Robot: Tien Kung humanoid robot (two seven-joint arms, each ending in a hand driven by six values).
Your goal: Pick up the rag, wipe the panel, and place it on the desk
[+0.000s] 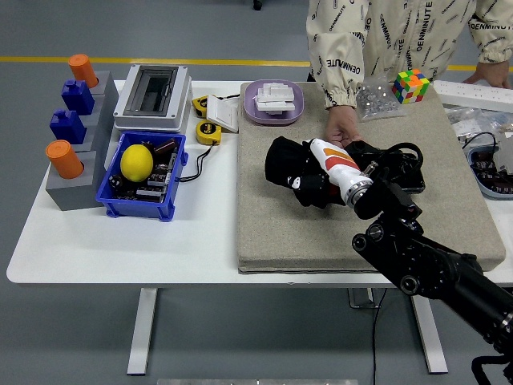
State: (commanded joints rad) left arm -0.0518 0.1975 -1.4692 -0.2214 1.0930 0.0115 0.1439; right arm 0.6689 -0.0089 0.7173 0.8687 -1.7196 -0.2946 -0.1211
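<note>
My right hand (298, 181), black with a white and orange wrist cover (341, 167), is over the grey mat (272, 233) with its fingers closed on a black rag (280, 160). The rag bunches out to the left of the hand. Rag and fingers are both black, so their outlines merge. Just right of the wrist lies the black panel (403, 170), partly hidden by my forearm (417, 257). A person's hand (341, 131) rests on the mat at the panel's far left edge.
A blue bin (136, 204) with a lemon (136, 161), a grey box (151, 96) and tape measures (208, 131) stand left of the mat. A purple tray, a Rubik's cube (410, 85) and a plastic bag (377, 100) sit at its far edge.
</note>
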